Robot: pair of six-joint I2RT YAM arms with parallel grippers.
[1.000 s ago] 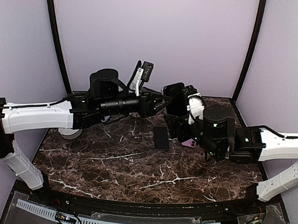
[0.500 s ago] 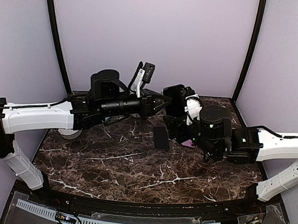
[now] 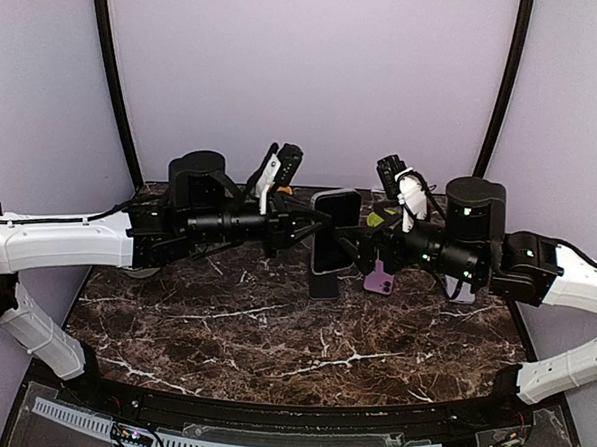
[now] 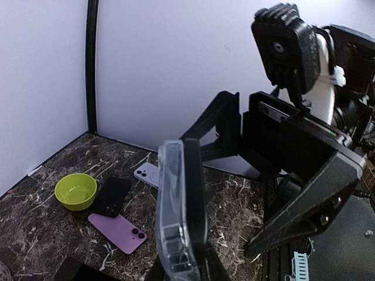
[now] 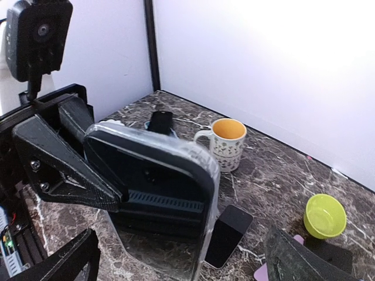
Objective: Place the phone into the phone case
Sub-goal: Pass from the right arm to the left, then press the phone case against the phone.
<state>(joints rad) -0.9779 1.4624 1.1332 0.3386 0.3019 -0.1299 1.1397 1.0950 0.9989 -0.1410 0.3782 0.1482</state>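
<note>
While left tool [image 3: 315, 224] grips phone case [image 5: 153, 175] upright | right tool [image 5: 180, 235] wide apart, facing it

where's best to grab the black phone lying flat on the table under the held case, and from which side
Pinch the black phone across its long edges near mid-length, coming straight down. It lies flat and thin on the table, so only those edges offer opposed faces. The clear case held above it would likely need moving aside first.
</note>
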